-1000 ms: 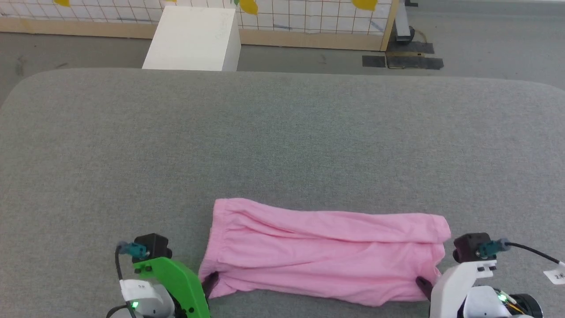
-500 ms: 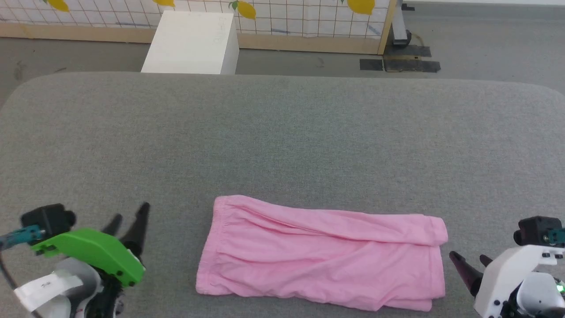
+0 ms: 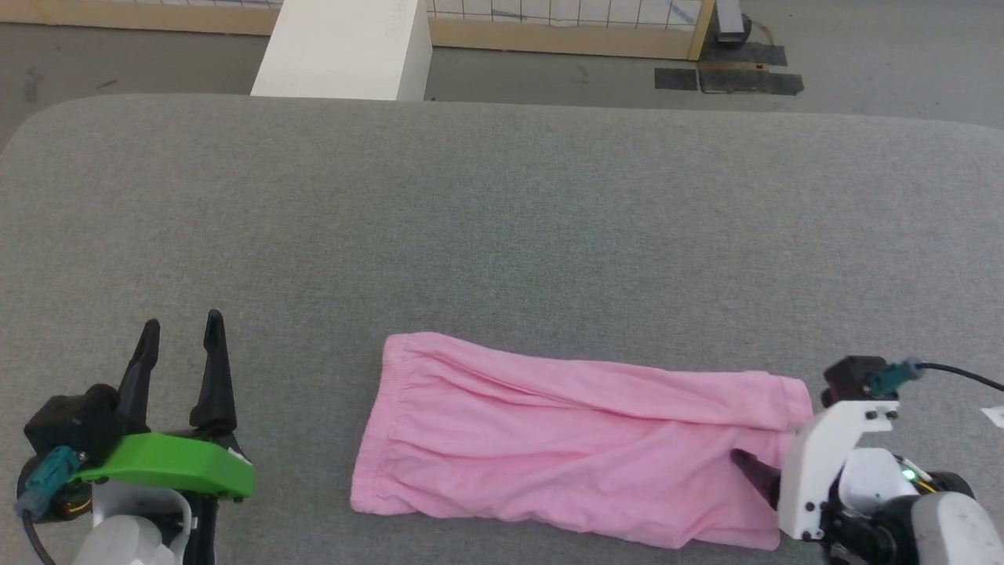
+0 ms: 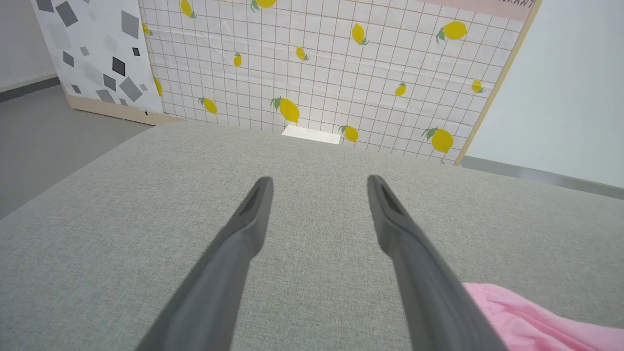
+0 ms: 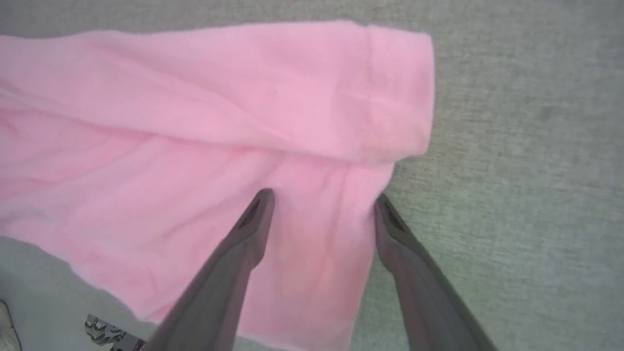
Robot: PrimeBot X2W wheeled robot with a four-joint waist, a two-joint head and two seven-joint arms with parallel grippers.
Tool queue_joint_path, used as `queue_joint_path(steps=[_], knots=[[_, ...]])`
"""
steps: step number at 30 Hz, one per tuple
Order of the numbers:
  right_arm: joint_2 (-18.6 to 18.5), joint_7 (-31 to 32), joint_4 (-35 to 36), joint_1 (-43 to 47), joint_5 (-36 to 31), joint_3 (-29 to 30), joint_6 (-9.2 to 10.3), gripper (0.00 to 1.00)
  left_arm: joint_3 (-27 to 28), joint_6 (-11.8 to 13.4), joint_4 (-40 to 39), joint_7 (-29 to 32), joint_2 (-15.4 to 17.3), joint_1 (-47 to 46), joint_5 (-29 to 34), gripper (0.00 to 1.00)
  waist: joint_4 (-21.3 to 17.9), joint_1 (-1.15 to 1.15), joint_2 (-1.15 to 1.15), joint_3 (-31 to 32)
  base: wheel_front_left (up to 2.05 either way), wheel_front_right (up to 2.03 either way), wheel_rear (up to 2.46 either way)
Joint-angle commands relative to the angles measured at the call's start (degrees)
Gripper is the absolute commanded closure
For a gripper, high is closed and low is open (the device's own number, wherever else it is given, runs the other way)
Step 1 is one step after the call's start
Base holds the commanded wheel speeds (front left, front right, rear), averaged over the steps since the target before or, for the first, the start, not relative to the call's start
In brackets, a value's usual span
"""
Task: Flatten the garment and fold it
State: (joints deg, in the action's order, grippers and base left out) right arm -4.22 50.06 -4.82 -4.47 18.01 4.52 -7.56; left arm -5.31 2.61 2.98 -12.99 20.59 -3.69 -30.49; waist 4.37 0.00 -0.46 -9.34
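Observation:
The garment (image 3: 572,447), pink and folded lengthwise, lies flat near the front edge of the grey table (image 3: 502,220), gathered waistband to the left and leg hems to the right. My left gripper (image 3: 180,323) stands open well left of the waistband, fingers pointing away over bare table; in the left wrist view the left gripper (image 4: 318,181) holds nothing, and a pink edge of the garment (image 4: 536,321) shows at the lower right. My right gripper (image 5: 324,197) hangs open over the garment's (image 5: 219,122) hem end, one fingertip (image 3: 749,469) dark against the cloth, nothing clamped.
A white box (image 3: 345,47) stands on the floor beyond the table's far edge, with dark floor mats (image 3: 729,78) to its right. A lemon-print grid panel (image 4: 317,73) closes the back. The table's near edge runs just below the garment.
Both grippers let go of the garment's near corners and opened. The left one drew off to the left; the right one backed away, then came back over the hem end. The camera tilted down.

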Motion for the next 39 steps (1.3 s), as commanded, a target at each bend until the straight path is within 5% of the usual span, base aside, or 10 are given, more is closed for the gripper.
queue_joint_path(steps=[1, 8, 9, 11, 17, 26, 39], knots=[[0.32, -0.33, -1.28, -0.99, 0.52, -1.62, 0.08, 0.0, -0.01, -0.31, 0.6, -0.73, -0.59, -0.94, 0.51, 0.0, 0.07, 0.0, 0.46, -0.14, 0.0, 0.0, 0.0], [-0.41, -1.68, -5.53, -2.88, 1.03, -6.33, 0.08, 0.0, -0.01, -1.11, 2.36, -1.66, -2.16, -0.94, 1.29, 0.0, 0.38, 0.0, 0.46, 0.06, 0.0, 0.0, 0.0], [-0.75, -1.87, -6.09, -3.1, 0.97, -6.39, 0.08, 0.74, -0.07, -1.15, 2.6, -1.7, -2.25, -0.96, 1.46, 0.0, 0.43, 0.0, 0.46, 0.12, 0.0, 0.0, 0.0], [-1.62, -2.21, -6.95, -3.45, 0.7, -6.3, 0.08, 1.0, -0.07, -1.27, 2.79, -1.76, -2.5, -0.95, 1.57, 0.0, 0.44, 0.0, 0.46, 0.27, 0.0, 0.0, 0.0], [-7.41, -2.12, -9.3, -3.93, -1.74, 1.05, 0.08, 1.0, -0.23, -1.22, 2.59, -1.89, -3.09, -0.53, 2.24, 0.0, 0.17, 0.0, 0.46, 0.61, 0.0, 0.0, 0.0], [-10.69, -0.05, -9.59, -5.63, -8.62, 9.25, 0.08, 1.0, -0.68, -1.06, 2.62, -1.92, -3.45, 0.18, 2.52, 0.0, -0.84, 0.0, 0.46, 1.0, 0.0, 0.0, 0.0], [-12.84, 13.26, 14.82, -2.95, -2.75, -6.09, 0.08, 1.0, -1.77, -0.72, 2.56, -1.93, -4.76, 0.93, 2.18, 0.0, -0.75, 0.0, 0.46, 3.05, 0.0, 0.0, 0.0]])
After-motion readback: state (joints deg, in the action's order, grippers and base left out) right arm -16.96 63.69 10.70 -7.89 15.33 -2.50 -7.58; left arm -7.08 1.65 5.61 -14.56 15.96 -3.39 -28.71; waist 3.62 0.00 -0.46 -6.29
